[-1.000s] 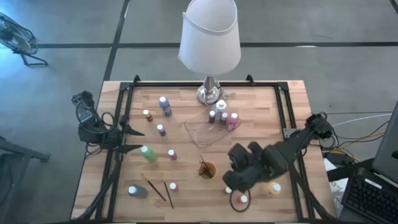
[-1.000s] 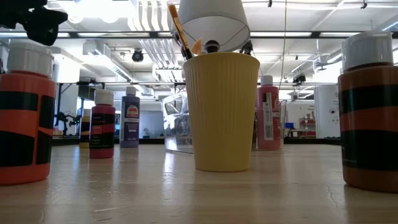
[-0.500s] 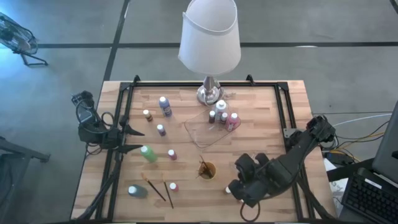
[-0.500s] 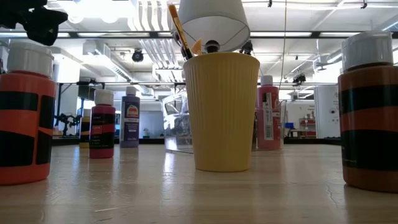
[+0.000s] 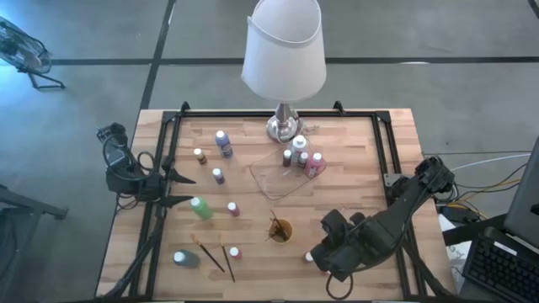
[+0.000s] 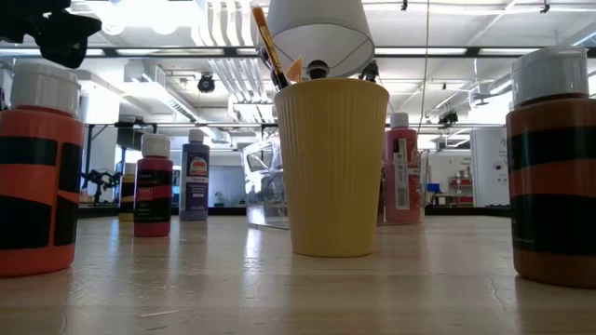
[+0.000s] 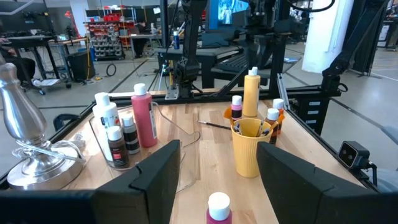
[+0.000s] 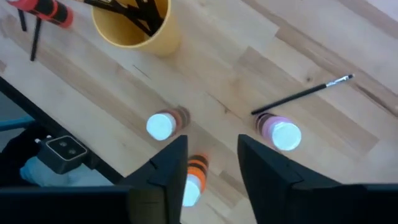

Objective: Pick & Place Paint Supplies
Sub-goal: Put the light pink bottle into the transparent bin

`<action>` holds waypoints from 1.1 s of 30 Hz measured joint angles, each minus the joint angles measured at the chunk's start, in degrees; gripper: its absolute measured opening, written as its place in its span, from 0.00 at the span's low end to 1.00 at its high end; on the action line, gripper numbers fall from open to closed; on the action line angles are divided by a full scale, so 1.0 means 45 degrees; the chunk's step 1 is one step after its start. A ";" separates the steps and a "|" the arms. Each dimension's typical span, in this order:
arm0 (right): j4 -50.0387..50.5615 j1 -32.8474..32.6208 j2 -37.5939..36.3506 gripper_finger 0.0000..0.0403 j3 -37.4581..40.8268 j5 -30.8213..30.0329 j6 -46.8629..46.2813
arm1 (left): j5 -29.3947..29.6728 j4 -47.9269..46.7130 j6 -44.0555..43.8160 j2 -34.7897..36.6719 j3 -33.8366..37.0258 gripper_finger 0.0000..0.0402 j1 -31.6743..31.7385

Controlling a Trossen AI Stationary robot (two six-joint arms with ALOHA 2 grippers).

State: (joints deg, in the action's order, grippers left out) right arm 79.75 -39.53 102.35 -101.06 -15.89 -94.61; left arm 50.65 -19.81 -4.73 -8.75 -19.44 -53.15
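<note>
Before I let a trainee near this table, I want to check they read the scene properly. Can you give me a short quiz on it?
1. True or false: the cup holds brushes.
2. Where does the lamp stand? A: at the far edge of the table. B: at its near edge. C: off the table.
3. Which pincer hovers above three bottles by the near edge?

Key: 1 true. 2 A. 3 the right pincer.
</note>
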 joint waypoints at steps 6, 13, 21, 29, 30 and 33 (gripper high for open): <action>0.0063 0.0010 0.0000 0.44 0.0373 0.0655 -0.0388 | 0.0000 0.0001 0.0000 0.0000 0.0000 0.54 0.0000; 0.0102 0.0010 0.0000 0.50 0.1163 0.1546 -0.0918 | 0.0001 0.0004 0.0000 0.0000 0.0000 0.54 0.0000; 0.0102 0.0015 0.0000 0.52 0.2049 0.2301 -0.1306 | 0.0000 0.0002 0.0000 0.0000 0.0000 0.54 0.0000; 0.0155 0.0164 0.0000 0.50 0.2239 0.2247 -0.1315 | 0.0000 0.0000 0.0000 0.0000 0.0000 0.54 0.0000; 0.0183 0.0226 0.0000 0.50 0.2284 0.2230 -0.1312 | 0.0002 0.0002 0.0000 0.0000 0.0000 0.54 0.0000; 0.0189 0.0453 0.0000 0.52 0.2495 0.2234 -0.1183 | 0.0000 0.0000 0.0000 0.0000 0.0000 0.54 0.0000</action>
State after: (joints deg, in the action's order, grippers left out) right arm 80.60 -37.49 102.35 -89.83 -5.84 -99.94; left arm 50.65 -19.81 -4.73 -8.75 -19.44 -53.15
